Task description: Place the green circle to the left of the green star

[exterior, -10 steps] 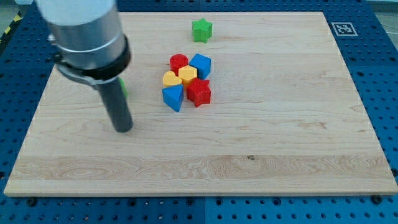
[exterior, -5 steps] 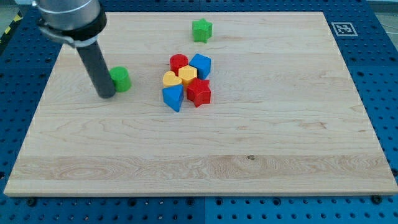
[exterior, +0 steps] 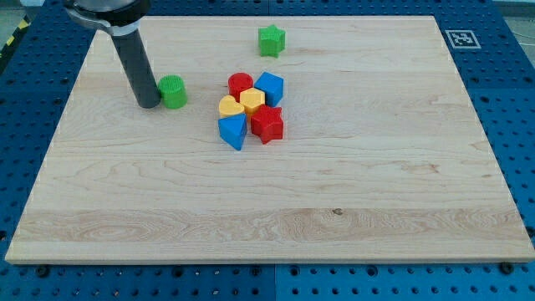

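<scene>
The green circle (exterior: 173,91) lies on the wooden board toward the view's upper left. The green star (exterior: 271,40) lies near the view's top, up and to the right of the circle. My tip (exterior: 147,104) rests on the board right against the circle's left side, touching it or nearly so. The rod rises from the tip toward the view's top left.
A tight cluster sits at the board's middle: a red circle (exterior: 240,84), a blue block (exterior: 270,88), a yellow heart (exterior: 252,101), a second yellow block (exterior: 230,106), a red star (exterior: 267,124) and a blue triangle (exterior: 233,130). A marker tag (exterior: 461,38) is at the board's top right corner.
The rod moved from the view's lower left up to the green circle's left side. The circle has shifted up and to the right, toward the star.
</scene>
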Controlling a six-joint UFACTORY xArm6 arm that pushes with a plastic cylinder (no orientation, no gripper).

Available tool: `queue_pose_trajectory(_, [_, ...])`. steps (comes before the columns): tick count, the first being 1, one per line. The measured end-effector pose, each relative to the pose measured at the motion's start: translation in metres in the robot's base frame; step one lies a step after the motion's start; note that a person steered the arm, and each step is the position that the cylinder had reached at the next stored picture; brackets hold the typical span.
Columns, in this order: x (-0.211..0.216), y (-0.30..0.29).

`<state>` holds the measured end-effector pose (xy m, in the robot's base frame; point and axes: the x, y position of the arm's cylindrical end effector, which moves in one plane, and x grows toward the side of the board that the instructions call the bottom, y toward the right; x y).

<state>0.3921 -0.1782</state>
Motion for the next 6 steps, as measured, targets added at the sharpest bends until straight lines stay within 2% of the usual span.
queue_pose_trajectory(1, [-0.014,0.011])
queue_pose_trajectory(3, [0.015,0.021])
queue_pose_trajectory(4, [0.002,0.041])
queue_pose_trajectory(6, [-0.052,0.043])
